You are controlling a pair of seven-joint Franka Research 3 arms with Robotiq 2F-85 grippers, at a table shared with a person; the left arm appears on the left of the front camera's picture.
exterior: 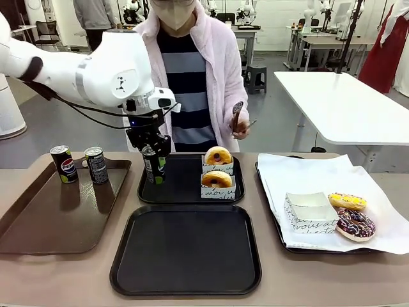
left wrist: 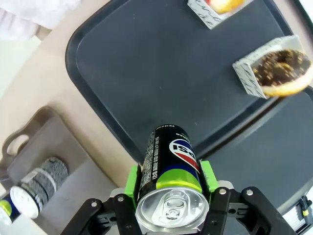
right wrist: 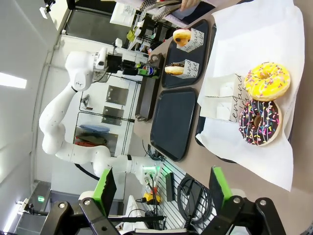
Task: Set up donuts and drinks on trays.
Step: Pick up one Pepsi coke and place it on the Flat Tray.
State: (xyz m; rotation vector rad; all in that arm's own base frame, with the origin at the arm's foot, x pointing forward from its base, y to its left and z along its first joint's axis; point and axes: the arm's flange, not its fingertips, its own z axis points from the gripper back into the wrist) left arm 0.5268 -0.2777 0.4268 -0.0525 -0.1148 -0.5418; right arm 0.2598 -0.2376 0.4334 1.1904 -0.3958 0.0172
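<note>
Counting gives three cans (exterior: pixel 153 165) (one clamped in left jaws), four donuts (exterior: pixel 218 155), three black trays (exterior: pixel 185 249); right jaws gape wide.

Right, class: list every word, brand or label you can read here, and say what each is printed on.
"PEPSI": soda can on the brown tray.
"moi vou": black script, nearer donut sleeve on the far black tray.
"vous at": script, empty sleeve on the white paper.
Pepsi logo, name partly showing: black can in the left claw; fine print too small to read.
Second can on that tray: print too blurred.
</note>
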